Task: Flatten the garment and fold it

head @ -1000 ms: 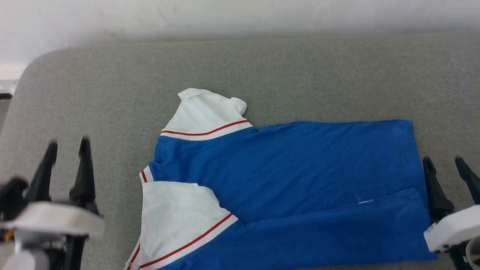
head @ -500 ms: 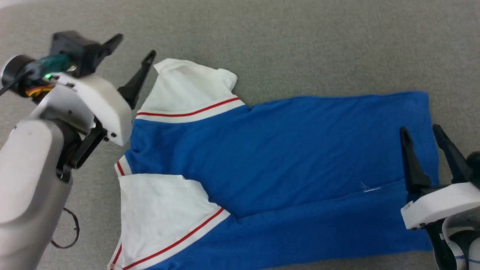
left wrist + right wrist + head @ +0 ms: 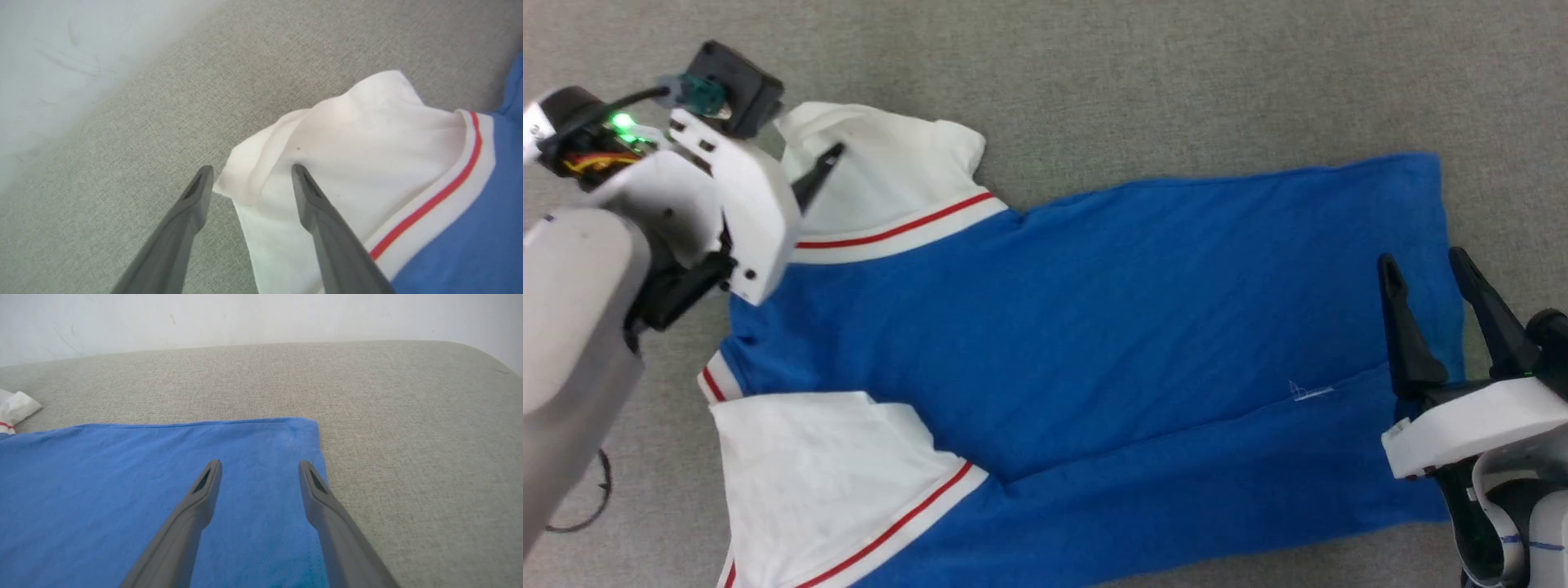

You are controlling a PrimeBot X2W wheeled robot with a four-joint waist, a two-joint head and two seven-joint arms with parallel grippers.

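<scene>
- At the far left corner of the T-shirt (image 3: 1094,327), the left gripper (image 3: 251,168) has its fingers (image 3: 314,204) spread wide and holds nothing.
- They straddle the free corner of the far white sleeve (image 3: 890,175). One finger is over the bare grey cloth and the other over the sleeve, its tip at a small dimple in the fabric. Whether it presses there cannot be told.
- The right gripper (image 3: 260,463) is also spread wide and empty. It is above the blue body just inside the hem (image 3: 1429,204), with one finger close to the hem's edge.
- The T-shirt lies on the grey fabric-covered table (image 3: 1176,73), plain blue side up, collar end to the left and hem to the right.
- The near sleeve (image 3: 825,474) lies flat, folded over onto the body with the shirt's near side.
- A white wall (image 3: 245,318) rises behind the table's rounded far edge.
</scene>
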